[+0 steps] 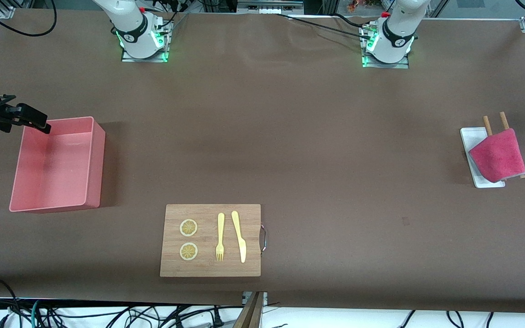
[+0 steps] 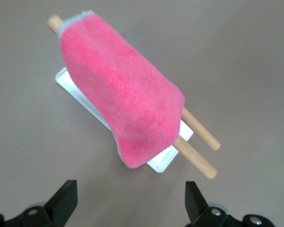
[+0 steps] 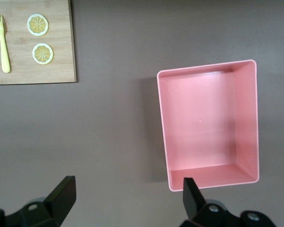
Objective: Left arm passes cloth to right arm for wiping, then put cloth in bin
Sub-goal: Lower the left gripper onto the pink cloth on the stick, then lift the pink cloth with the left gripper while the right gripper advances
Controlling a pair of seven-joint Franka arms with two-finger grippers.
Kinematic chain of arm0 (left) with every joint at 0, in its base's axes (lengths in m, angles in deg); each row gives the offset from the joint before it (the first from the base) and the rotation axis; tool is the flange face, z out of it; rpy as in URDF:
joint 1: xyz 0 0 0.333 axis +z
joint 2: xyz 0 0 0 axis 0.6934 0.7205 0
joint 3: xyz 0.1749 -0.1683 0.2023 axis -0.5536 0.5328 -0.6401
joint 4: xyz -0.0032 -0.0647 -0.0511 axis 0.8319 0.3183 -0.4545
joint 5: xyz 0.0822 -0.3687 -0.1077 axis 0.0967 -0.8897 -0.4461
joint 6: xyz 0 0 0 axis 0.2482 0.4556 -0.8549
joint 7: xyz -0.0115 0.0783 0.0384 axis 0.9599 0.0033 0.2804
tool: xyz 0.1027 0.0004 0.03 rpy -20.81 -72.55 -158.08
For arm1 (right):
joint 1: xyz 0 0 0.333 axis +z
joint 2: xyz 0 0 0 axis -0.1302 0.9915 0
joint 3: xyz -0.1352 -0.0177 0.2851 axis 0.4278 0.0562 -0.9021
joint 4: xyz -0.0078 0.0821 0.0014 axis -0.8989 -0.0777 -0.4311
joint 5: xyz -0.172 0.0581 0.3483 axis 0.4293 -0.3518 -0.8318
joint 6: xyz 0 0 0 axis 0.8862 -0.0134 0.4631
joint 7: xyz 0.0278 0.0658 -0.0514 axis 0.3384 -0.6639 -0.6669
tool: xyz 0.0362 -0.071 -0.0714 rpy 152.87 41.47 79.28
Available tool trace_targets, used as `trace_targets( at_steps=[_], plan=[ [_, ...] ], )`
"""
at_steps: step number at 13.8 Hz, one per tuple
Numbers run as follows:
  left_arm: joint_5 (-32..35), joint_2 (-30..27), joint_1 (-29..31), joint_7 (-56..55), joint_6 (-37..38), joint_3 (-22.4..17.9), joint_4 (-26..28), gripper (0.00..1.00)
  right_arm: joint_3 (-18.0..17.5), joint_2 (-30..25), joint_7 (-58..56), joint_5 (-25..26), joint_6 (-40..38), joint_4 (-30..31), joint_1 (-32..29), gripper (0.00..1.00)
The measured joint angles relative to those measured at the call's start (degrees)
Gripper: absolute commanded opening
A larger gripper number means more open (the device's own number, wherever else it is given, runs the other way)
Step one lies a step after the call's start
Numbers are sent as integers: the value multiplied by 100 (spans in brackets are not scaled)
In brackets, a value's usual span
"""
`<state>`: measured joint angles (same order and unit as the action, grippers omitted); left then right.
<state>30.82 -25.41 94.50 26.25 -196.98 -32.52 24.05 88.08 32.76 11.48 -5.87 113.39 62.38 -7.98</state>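
The magenta-pink cloth (image 1: 497,155) (image 2: 123,99) hangs folded over two wooden sticks (image 2: 199,158) that lie across a small white tray (image 1: 468,136) at the left arm's end of the table. My left gripper (image 2: 129,201) hovers beside the tray, open, with only bare table between its fingers. The salmon-pink bin (image 1: 94,150) (image 3: 206,71) stands empty at the right arm's end. My right gripper (image 3: 125,198) hangs open and empty in the air at a corner of the bin, showing at the front view's edge (image 1: 34,120).
A wooden board (image 1: 210,269) (image 3: 33,71) lies nearer the front camera, mid-table, carrying two lemon slices (image 1: 188,228), a yellow fork (image 1: 220,237) and a yellow knife (image 1: 239,237). A metal handle (image 1: 264,239) sticks out of its side.
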Motion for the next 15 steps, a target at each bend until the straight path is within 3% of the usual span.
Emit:
trace_targets(
  at_steps=[5,7,10,11,13,15],
  plan=[
    [-630,688,296,1014,-15,7,-12,98,0,211,0,-1,0,0,0,100],
    [-709,851,351,1201,-15,13,-18,82,0,309,0,-1,-7,2,0,100],
    [-774,950,354,1260,-15,65,-63,81,0,432,0,-1,-8,2,0,100],
    [-780,981,353,1263,-15,88,-124,76,-1,445,0,-1,-8,2,0,100],
    [-782,1081,349,1267,1,117,-323,50,0,460,0,-1,-10,2,0,100],
    [-782,1164,346,1267,43,134,-443,33,0,473,10,-1,-10,2,0,100]
  ],
)
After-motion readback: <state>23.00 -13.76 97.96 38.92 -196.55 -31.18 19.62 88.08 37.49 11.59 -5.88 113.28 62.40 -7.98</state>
